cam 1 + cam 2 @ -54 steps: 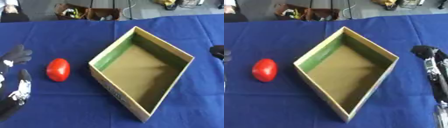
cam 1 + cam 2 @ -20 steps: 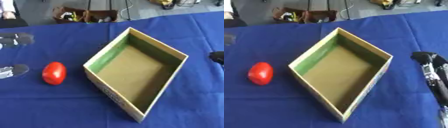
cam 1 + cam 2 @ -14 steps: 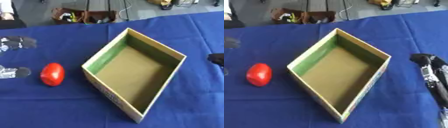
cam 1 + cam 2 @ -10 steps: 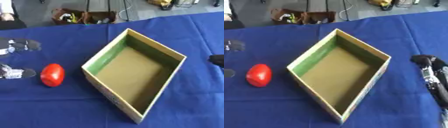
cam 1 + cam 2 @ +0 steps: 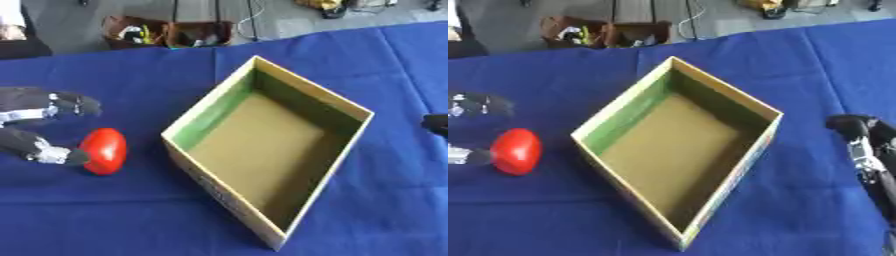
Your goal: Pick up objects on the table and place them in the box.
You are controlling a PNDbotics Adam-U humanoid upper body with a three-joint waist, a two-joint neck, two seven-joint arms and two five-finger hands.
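The left hand [image 5: 39,125] is seen at the left edge of the bench, spread wide apart, with its fingers [image 5: 74,103] above and its thumb [image 5: 48,152] below. The thumb tip is touching the left side of a red rounded object [image 5: 104,150], which lies on the cloth just to the hand's right; the fingers are held apart from it, so nothing is grasped. The right hand [image 5: 866,137] is shown resting at the right edge, well apart from the red object, with its fingers relaxed and nothing held. The bench [image 5: 105,210] is covered by a blue cloth. Beyond its far edge a grey floor is visible, with a brown container of mixed items [image 5: 171,34] and some cables. Between the two hands an open cardboard box [image 5: 268,145] is set cornerwise on the cloth, to the right of the red object; its inner far-left wall is green, its floor is brown, and nothing is seen inside it.
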